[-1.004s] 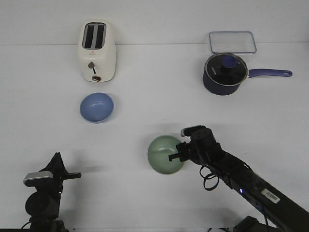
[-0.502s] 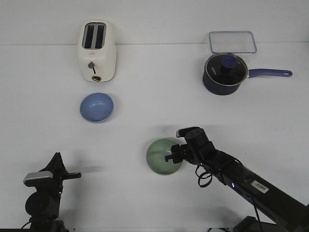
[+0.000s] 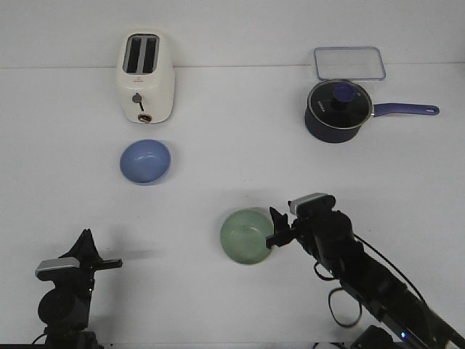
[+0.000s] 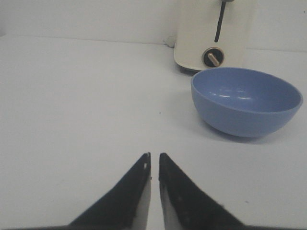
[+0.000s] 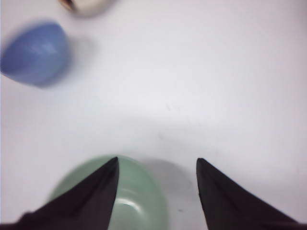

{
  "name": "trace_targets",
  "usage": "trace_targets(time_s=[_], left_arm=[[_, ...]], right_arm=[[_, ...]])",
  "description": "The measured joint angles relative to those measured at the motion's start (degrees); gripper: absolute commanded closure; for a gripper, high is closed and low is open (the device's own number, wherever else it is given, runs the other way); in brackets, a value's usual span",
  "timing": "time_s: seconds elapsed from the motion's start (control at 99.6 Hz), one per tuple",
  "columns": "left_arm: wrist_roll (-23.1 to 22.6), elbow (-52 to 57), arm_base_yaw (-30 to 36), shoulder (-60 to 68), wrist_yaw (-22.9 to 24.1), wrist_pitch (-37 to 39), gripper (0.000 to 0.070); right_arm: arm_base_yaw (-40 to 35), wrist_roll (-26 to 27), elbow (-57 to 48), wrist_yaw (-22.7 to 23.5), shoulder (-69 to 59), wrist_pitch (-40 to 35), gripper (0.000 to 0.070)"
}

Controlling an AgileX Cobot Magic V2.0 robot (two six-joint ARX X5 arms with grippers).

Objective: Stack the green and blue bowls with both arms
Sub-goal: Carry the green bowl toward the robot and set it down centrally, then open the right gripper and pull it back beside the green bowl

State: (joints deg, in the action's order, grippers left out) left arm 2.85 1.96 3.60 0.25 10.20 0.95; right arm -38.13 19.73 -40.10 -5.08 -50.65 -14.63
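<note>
The pale green bowl (image 3: pixel 247 235) sits upright on the white table, front centre. My right gripper (image 3: pixel 275 227) is open at its right rim; in the right wrist view (image 5: pixel 156 163) one finger is over the green bowl (image 5: pixel 139 201) and the other is outside it, beside the rim. The light blue bowl (image 3: pixel 145 161) sits upright farther back on the left, in front of the toaster; it also shows in the left wrist view (image 4: pixel 246 99) and the right wrist view (image 5: pixel 34 53). My left gripper (image 4: pixel 154 155) is shut and empty, low at the front left (image 3: pixel 109 264).
A cream toaster (image 3: pixel 145 76) stands at the back left behind the blue bowl. A dark navy saucepan with a glass lid (image 3: pixel 339 109) and a clear lidded box (image 3: pixel 349 63) stand at the back right.
My right arm has drawn back toward the right and turned, and its gripper now stands open at the green bowl's right rim. The bowl shifted slightly left earlier. The left arm has not moved.
</note>
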Motion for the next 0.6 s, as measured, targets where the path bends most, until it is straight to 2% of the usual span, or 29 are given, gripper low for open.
trace_targets(time_s=[0.12, 0.241, 0.452, 0.602], left_arm=[[0.0, 0.0, 0.0, 0.0, 0.0, 0.0, 0.0685], [0.0, 0.0, 0.0, 0.0, 0.0, 0.0, 0.0685], [0.1, 0.0, 0.0, 0.0, 0.0, 0.0, 0.0686], [4.5, 0.0, 0.0, 0.0, 0.0, 0.0, 0.0686]], right_arm=[[-6.0, -0.7, 7.0, -3.6, 9.3, 4.2, 0.0361], [-10.7, -0.9, 11.3, -3.9, 14.7, 4.7, 0.0361], [-14.4, -1.3, 11.5, -4.0, 15.5, 3.4, 0.0361], [-14.6, -1.3, 11.5, -4.4, 15.5, 3.4, 0.0361]])
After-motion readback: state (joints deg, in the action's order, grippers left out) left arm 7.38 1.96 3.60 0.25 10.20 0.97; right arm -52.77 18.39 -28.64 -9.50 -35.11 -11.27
